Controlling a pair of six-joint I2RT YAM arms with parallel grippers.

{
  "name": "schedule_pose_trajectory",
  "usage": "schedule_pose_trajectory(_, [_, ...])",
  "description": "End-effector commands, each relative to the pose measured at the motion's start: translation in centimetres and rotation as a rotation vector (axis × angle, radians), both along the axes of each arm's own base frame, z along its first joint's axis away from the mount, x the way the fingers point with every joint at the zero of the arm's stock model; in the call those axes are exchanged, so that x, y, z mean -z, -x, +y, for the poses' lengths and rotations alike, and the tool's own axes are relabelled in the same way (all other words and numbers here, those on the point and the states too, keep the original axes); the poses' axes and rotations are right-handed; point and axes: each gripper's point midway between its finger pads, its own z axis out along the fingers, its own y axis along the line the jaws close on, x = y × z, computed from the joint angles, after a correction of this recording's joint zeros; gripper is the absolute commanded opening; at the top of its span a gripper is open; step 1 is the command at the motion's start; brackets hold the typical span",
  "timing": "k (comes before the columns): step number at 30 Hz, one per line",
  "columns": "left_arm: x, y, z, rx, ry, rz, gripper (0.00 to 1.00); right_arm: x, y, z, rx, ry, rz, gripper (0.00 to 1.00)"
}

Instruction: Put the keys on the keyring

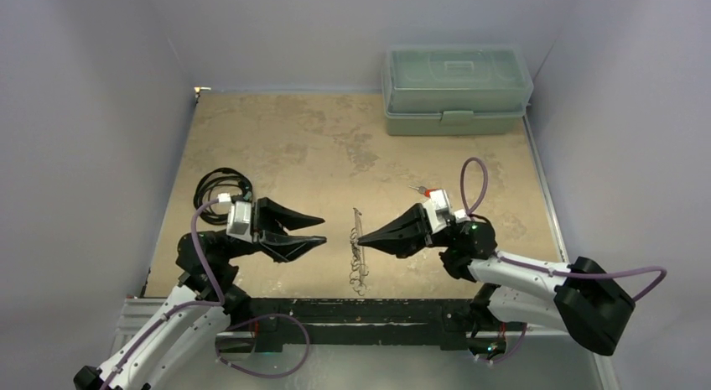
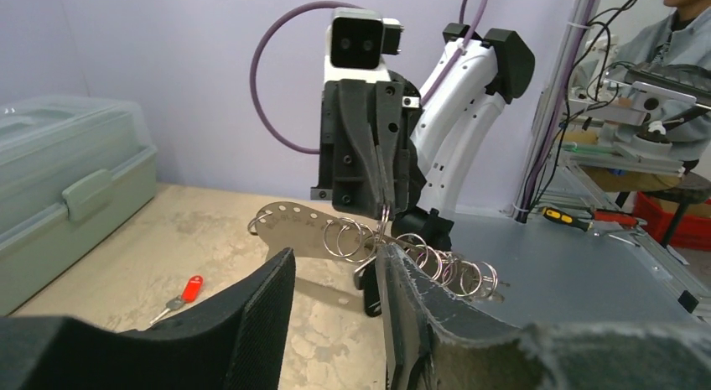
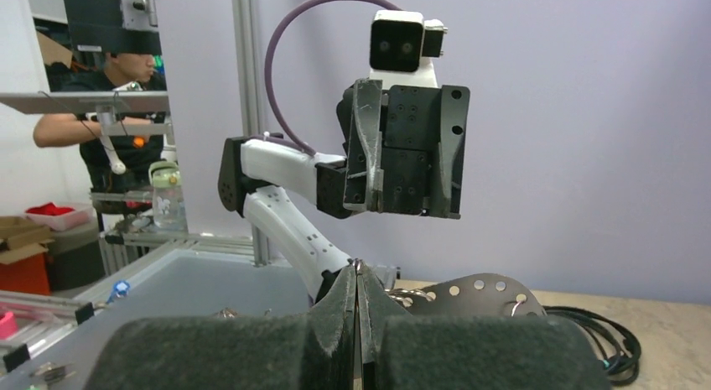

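Steel keyring [image 2: 310, 231], likely light and stiff, hangs pinched in our right end effector [image 1: 360, 236]; left end effector [image 1: 324, 228] gapes empty; we'd take the key [image 2: 183, 293] by its red head.

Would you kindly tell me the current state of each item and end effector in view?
left end effector: open, empty.
right end effector: shut on the keyring.
keyring: gripped by a ring, held on edge.
key: lying loose, not yet on the keyring.
storage box: lid closed.
black cable: coiled.
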Motion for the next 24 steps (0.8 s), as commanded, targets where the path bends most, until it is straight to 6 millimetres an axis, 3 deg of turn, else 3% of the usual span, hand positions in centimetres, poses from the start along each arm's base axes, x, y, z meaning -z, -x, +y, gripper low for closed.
schedule_pose_trajectory(1, [-1.0,1.5,0.1,0.055,0.038,-0.068,0.38,-4.7,1.5,-1.6,-0.034,-0.183,-0.099,0.0])
schedule_pose_trajectory(9, [-0.3,2.3,0.2,0.079,0.051,-0.085,0.33,-5.6,1.8,-1.8,-0.099,-0.237,-0.054,0.0])
schedule_pose_trajectory(24, [0.4,1.4,-0.4,0.067,0.023,-0.049,0.28,-7.9,1.1,-0.7,-0.124,-0.276,-0.043,0.0])
